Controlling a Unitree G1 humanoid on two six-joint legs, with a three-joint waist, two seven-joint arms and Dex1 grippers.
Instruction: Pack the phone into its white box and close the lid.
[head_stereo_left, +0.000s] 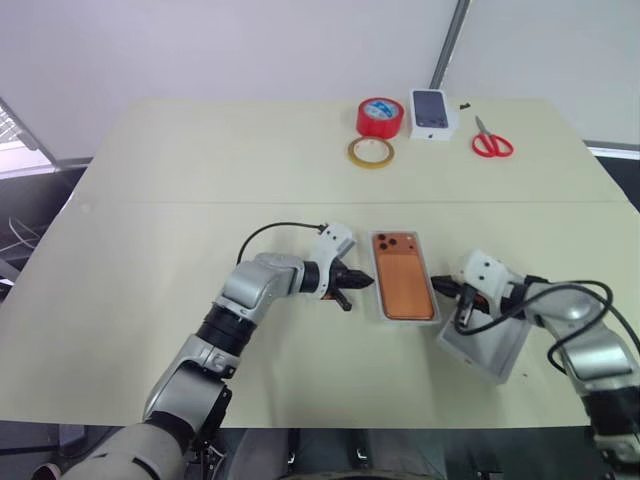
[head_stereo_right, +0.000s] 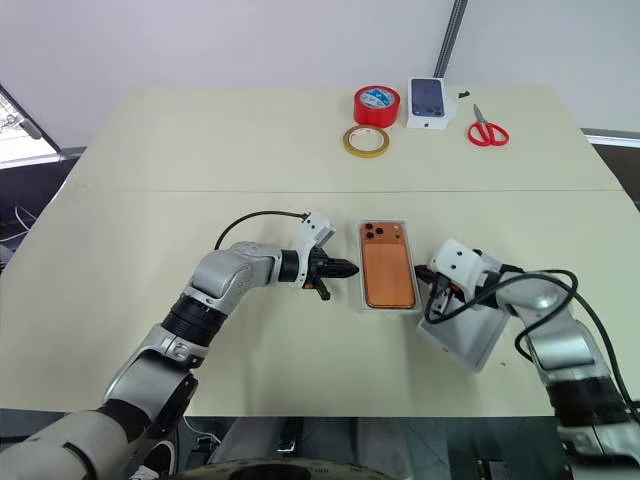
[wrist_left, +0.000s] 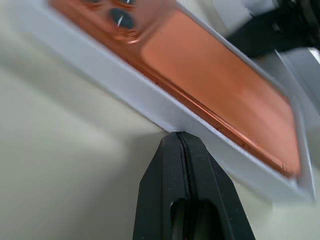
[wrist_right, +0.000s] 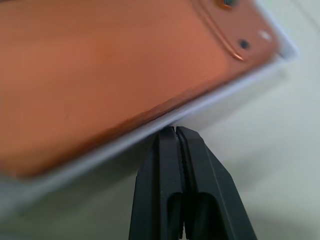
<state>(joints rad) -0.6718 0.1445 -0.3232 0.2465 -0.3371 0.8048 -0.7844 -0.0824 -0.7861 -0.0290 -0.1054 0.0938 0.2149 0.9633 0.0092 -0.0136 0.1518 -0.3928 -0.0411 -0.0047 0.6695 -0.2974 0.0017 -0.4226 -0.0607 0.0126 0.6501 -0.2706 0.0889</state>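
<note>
Cream table (head_stereo_left: 200, 180) | phone (head_stereo_left: 403, 276) lies in box (head_stereo_left: 380, 310) at centre | left claw (head_stereo_left: 362, 282) at its 9 o'clock, right claw (head_stereo_left: 437, 288) at 3, both pressed together, tips at walls | lid (head_stereo_left: 490, 345) at 4 o'clock, unfitted | step: squaring box | next: fetch lid, seat it.

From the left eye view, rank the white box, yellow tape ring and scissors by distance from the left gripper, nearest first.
1. White box: at the left gripper's tips, holding the phone.
2. Yellow tape ring: far side, centre.
3. Scissors: far right corner.
</note>
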